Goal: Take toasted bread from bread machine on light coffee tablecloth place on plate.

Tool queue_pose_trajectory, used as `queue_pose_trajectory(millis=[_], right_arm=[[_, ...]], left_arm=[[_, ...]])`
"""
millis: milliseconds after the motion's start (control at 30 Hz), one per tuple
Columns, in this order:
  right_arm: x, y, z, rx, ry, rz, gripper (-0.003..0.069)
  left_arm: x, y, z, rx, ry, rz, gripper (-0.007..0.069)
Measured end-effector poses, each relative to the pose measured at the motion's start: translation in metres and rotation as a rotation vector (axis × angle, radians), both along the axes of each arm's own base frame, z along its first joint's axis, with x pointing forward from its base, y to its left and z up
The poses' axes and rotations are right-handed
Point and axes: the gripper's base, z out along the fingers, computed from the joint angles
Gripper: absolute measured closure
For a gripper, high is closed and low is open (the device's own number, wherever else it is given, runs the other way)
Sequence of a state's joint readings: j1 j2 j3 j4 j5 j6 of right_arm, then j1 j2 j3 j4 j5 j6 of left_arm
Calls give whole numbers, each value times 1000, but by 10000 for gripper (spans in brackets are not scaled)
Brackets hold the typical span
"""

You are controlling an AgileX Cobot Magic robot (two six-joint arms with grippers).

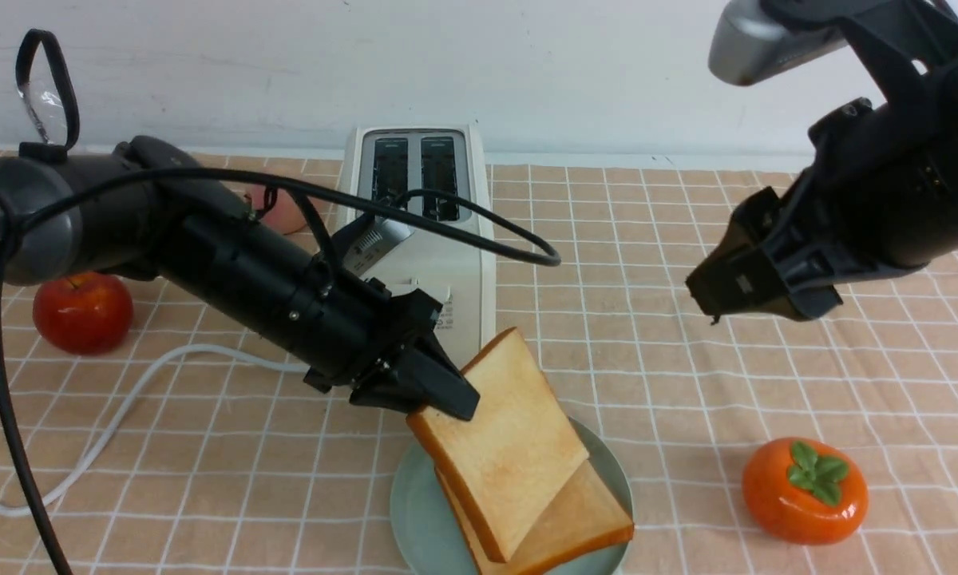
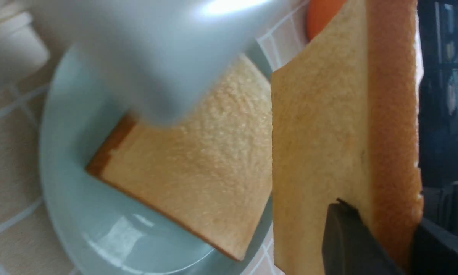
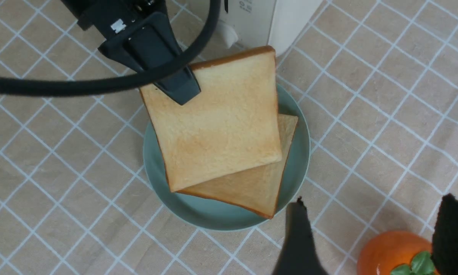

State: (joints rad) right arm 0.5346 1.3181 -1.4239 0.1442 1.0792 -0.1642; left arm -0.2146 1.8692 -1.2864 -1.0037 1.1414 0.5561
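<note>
The left claw [image 1: 447, 399] is closed on a slice of toast [image 1: 504, 447]. Its tips are a little apart, with just the bread between them. They pinch the toast near one corner, and the rest of the slice sticks out from the claw, over the plate [image 1: 415, 499]. The slice is tilted.

A second slice of toast [image 1: 579, 511] is under it, on the plate. It is not in any claw. One of its corners comes close to the rim of the plate, on the right side. The plate is by the near edge of the tabletop [image 1: 647, 343], around the middle.

The bread machine [image 1: 447, 263] is behind the plate, and its two slots are empty. It reaches back toward the far edge of the tabletop.

The right claw [image 1: 758, 275] is open wide and holds nothing. It is up high, well apart from both slices. A round orange fruit [image 1: 805, 491] sits to the right of the plate. A red apple [image 1: 83, 313] is by the left edge of the tabletop.
</note>
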Motion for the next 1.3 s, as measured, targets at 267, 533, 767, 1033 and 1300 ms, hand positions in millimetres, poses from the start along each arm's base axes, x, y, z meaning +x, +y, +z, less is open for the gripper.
queue_pose_trajectory(millis=[267, 533, 767, 1033, 1300], right_arm=[[2, 0, 1, 8, -24, -5, 206], [2, 1, 2, 13, -28, -5, 214], [5, 0, 3, 31, -46, -42, 222], [20, -17, -12, 31, -60, -208, 483], [22, -61, -44, 147, -56, -408, 678]], left_arm=[[-1, 1, -1, 36, 22, 10, 139], [-4, 7, 16, 95, -76, 30, -37], [-28, 29, 98, 264, -277, 134, 62], [-82, 66, 158, 454, -370, 372, 230], [-143, 86, 171, 450, -510, 474, 503]])
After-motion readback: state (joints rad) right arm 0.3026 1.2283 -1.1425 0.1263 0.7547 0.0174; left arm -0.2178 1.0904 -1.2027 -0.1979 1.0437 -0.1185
